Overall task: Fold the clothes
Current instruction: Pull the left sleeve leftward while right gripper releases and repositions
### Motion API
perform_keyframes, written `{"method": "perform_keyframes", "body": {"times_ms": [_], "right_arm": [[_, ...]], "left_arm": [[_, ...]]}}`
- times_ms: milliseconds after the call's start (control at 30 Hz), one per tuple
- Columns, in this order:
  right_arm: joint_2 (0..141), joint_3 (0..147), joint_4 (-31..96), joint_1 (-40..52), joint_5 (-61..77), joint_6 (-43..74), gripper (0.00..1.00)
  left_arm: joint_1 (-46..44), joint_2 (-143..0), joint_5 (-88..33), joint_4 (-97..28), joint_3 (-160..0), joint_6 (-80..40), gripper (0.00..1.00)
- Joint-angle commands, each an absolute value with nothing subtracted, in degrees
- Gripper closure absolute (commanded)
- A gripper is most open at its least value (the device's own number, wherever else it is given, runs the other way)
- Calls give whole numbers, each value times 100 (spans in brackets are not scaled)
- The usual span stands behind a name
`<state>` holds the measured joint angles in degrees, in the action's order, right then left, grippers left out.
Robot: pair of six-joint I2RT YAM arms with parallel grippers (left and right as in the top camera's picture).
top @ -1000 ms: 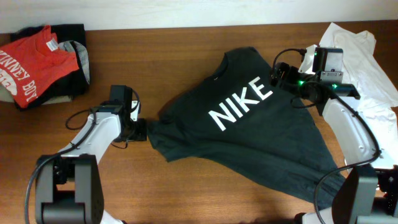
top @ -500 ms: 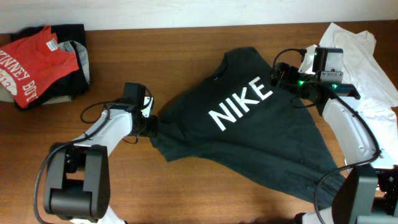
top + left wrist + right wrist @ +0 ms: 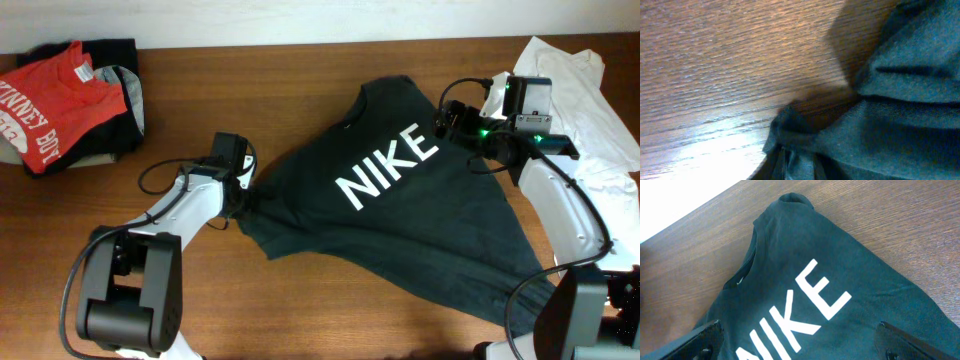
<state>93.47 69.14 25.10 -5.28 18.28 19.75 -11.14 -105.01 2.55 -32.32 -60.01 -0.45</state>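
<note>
The wooden table [image 3: 330,335] nearest you is brown with a fine, straight grain. The charcoal T-shirt [image 3: 430,230] lies face up across its centre and right. It is spread out but skewed, with the hem toward the near right corner and the neck opening toward the far side. The fabric is soft and matt, with shallow creases. The white block lettering [image 3: 388,165] on the chest reads "NIKE".

The left gripper [image 3: 243,190] sits at the shirt's left edge, where the cloth gathers into a bunched point. In the left wrist view, dark folds fill the lower right of the picture. This gripper is nearly closed, but you cannot tell whether it is clamped on the cloth.

The right gripper [image 3: 452,122] is at the shirt's far right shoulder. In the right wrist view its two black fingers [image 3: 704,340] stand wide apart at the lower corners, with the lettering between them. They grip nothing.

At the far left, a red T-shirt [image 3: 45,105] lies on a pile of dark garments [image 3: 115,55]. Its white print is partly readable as "INNEY" and "BOT". At the far right lies a crumpled white shirt [image 3: 590,90].
</note>
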Motion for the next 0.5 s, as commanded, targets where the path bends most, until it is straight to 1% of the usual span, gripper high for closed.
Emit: {"method": "perform_keyframes", "body": {"times_ms": [0,33,100,200,300,333,467], "right_arm": [[9299,6921,2491,-561,1817,2001,1],[9299,6921,2491,-561,1817,2001,1],[9299,6921,2491,-561,1817,2001,1],[9299,6921,2491,-561,1817,2001,1],[9299,6921,2491,-561,1817,2001,1],[9299,6921,2491,-561,1817,2001,1],[9299,6921,2491,-561,1817,2001,1]], "left_arm": [[-1081,-10906,458,-3179,-5865,-23,99],[-1081,-10908,462,-3146,-5865,-51,99],[-1011,-10906,854,-3122,-5867,-506,99],[-486,-10906,926,-3127,-5867,-840,99],[322,-10906,928,-3192,-5867,-1116,99],[816,-10906,928,-3192,-5867,-1264,99],[1796,-10906,847,-3194,-5867,-1734,99]]}}
